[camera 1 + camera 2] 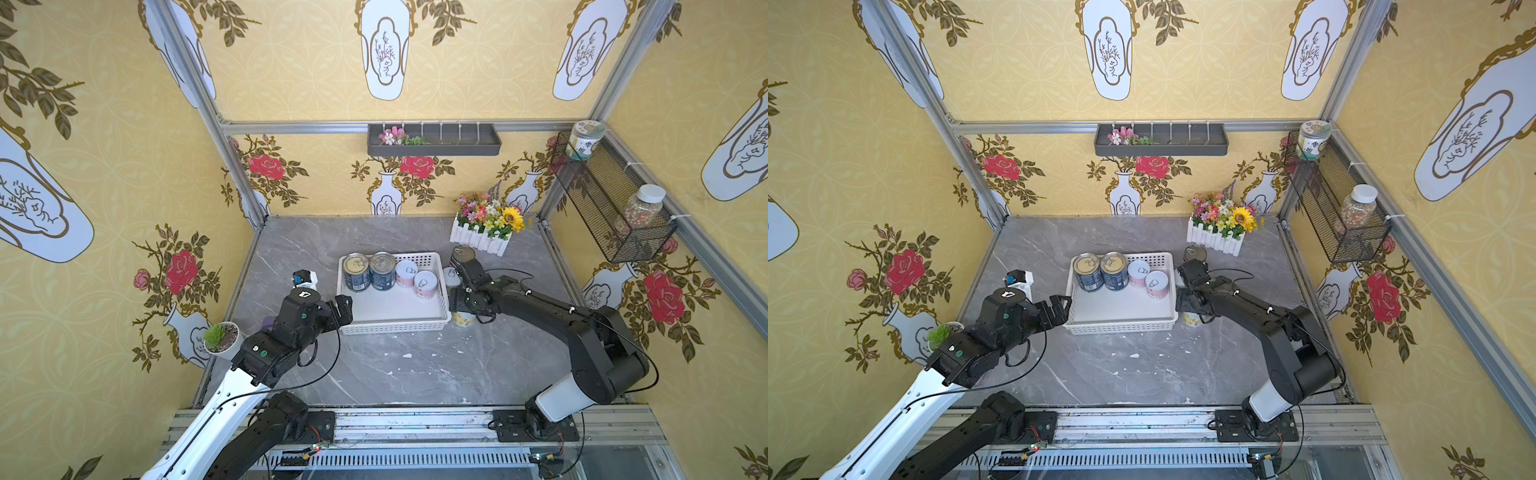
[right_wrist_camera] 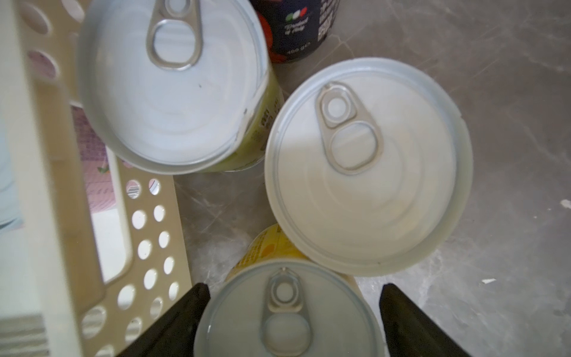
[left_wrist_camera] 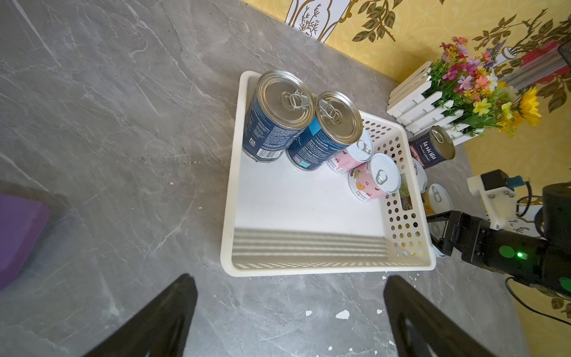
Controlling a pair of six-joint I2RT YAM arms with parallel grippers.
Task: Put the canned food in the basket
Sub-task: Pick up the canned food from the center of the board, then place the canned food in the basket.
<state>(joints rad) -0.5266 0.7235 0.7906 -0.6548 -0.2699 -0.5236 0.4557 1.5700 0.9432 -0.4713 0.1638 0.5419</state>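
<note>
The white perforated basket [image 1: 395, 330] [image 1: 1121, 328] [image 3: 228, 185] holds two dark-blue cans [image 1: 356, 272] [image 3: 272, 117] and two pink-labelled cans [image 1: 425, 284] [image 3: 370, 179]. Outside its right wall stand a dark can [image 1: 462, 254] [image 2: 296, 27], a green-labelled can [image 2: 173, 92], a white-lidded can [image 2: 364, 173] and a yellow-labelled can [image 1: 463, 319] [image 2: 284, 315]. My right gripper [image 1: 463, 307] [image 2: 293, 287] is open, its jaws straddling the yellow can's lid. The left gripper [image 1: 343, 307] [image 3: 290, 279] hangs open and empty by the basket's left side.
A white picket flower box [image 1: 482, 237] stands at the back right. A black wire basket [image 1: 611, 199] with jars hangs on the right wall. A potted plant [image 1: 222, 336] sits front left, near a purple object [image 3: 18, 228]. White chips [image 1: 407, 355] dot the table.
</note>
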